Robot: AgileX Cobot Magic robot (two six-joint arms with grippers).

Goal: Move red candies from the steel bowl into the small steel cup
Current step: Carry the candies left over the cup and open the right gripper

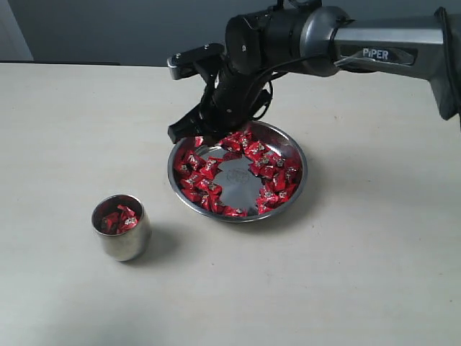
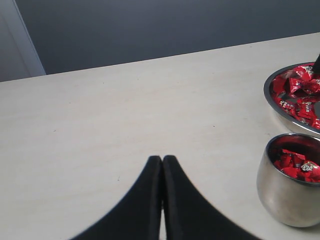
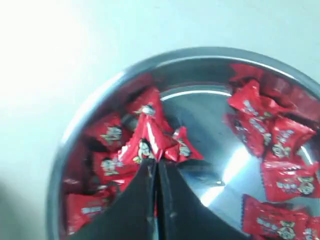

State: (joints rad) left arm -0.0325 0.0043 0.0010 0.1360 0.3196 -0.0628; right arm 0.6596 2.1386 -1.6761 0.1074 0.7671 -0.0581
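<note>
The steel bowl (image 1: pixel 303 170) holds many red candies (image 1: pixel 270 170) around its shiny bare centre. My right gripper (image 3: pixel 156 162) moves well above the bowl's left part, shut on a red candy (image 3: pixel 149 132) that sticks out past its tips. In the exterior view that gripper (image 1: pixel 189 134) points down and to the left. The small steel cup (image 1: pixel 122 238) stands upright to the left of the bowl with a few red candies (image 1: pixel 119 218) inside. My left gripper (image 2: pixel 162 159) is shut on nothing above bare table, the cup (image 2: pixel 287 195) off to its side. It does not show in the exterior view.
The right arm (image 1: pixel 374 43) reaches in from the right, above the table behind the bowl. The table's far edge (image 1: pixel 79 65) meets a dark wall. The bowl (image 2: pixel 270 97) and cup stand a short gap apart.
</note>
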